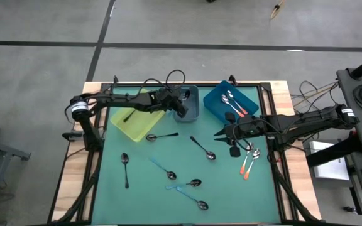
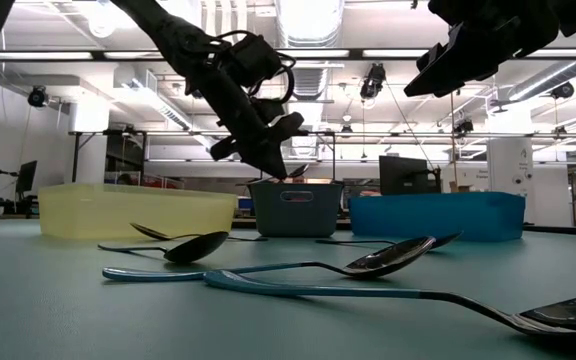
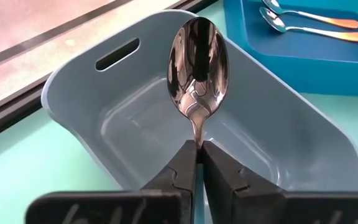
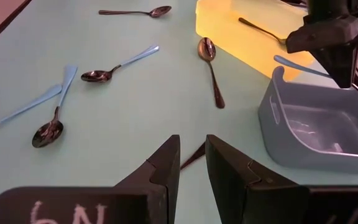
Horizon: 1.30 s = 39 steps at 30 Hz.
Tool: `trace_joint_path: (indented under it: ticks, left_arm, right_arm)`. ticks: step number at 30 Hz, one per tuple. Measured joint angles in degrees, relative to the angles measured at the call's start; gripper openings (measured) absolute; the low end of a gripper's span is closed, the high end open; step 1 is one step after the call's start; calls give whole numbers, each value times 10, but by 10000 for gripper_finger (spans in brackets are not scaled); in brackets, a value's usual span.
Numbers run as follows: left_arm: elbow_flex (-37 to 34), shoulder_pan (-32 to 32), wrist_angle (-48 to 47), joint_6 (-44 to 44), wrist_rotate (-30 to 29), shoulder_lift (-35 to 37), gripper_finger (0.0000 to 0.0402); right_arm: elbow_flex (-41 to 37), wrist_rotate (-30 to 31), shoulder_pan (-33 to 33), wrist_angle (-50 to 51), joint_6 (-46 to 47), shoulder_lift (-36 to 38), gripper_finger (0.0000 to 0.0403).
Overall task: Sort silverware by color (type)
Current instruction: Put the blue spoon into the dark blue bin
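Landmark: grey-blue bin point(image 1: 188, 104), at the mat's far edge.

Left of it: yellow bin point(image 1: 137, 115), one black-handled spoon point(image 1: 131, 115) inside.

Over it: left gripper point(image 1: 180, 107), fingers pressed together, pinching a spoon point(image 3: 197, 65) by its neck, bowl above the bin's interior; handle light blue.

Nearer than it, on the green mat point(image 1: 137, 188): black-handled spoons point(image 1: 125, 168) and light-blue-handled spoons point(image 1: 163, 169), scattered.

Right of it: blue bin point(image 1: 217, 103), holding orange-handled spoons point(image 1: 236, 104).

Further right: right gripper point(image 1: 222, 134), fingers slightly apart, holding nothing. Two orange-handled spoons point(image 1: 249, 162) lie on the mat beside it.
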<state>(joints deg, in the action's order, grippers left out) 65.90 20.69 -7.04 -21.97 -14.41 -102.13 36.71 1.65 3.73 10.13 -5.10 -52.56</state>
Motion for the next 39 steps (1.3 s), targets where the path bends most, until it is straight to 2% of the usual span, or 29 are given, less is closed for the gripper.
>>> trace_joint_path:
  ticks: [11, 39]
  left_arm:
    - [0, -5, -7, -1, 19, 0, 11]
    - [0, -10, -9, 11, 19, 0, 12]
  right_arm:
    - [0, 0, 0, 0, 0, 0, 68]
    - [0, 0, 0, 0, 0, 0, 68]
